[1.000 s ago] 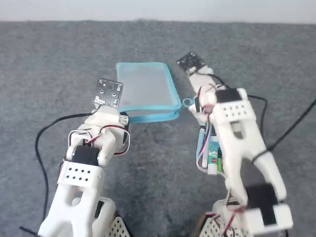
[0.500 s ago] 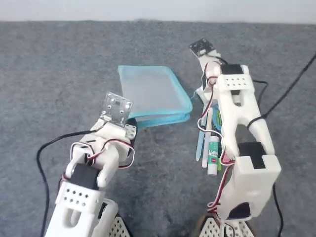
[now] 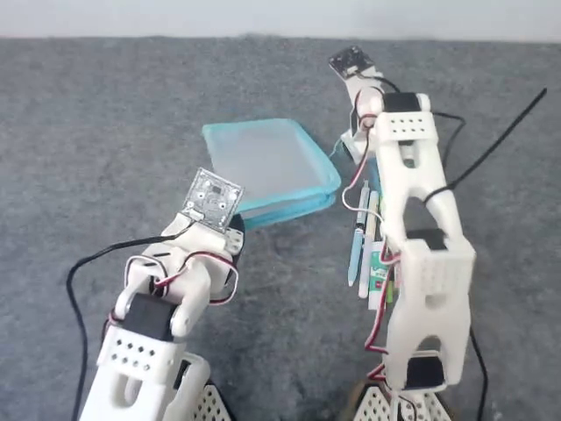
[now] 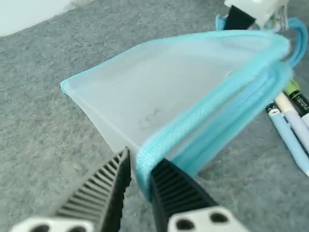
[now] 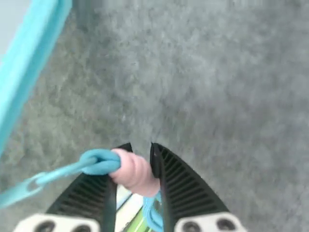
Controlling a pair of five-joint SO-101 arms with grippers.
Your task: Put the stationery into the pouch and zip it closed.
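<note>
While my left gripper [image 4: 140, 162] clamps the pouch [image 4: 159, 101] corner as an anchor, my right gripper [image 5: 140, 150] pinches the zipper pull [image 5: 135, 174], presumably to slide the zip.

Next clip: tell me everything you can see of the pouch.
The pouch is rectangular, with frosted translucent sides and a light-blue zip border. It is held partly up off the grey carpet, pens loose beside it. The left gripper is shut on its near corner; the right gripper pinches its zip pull, a blue loop with a pink bead. Zip state unclear.
</note>
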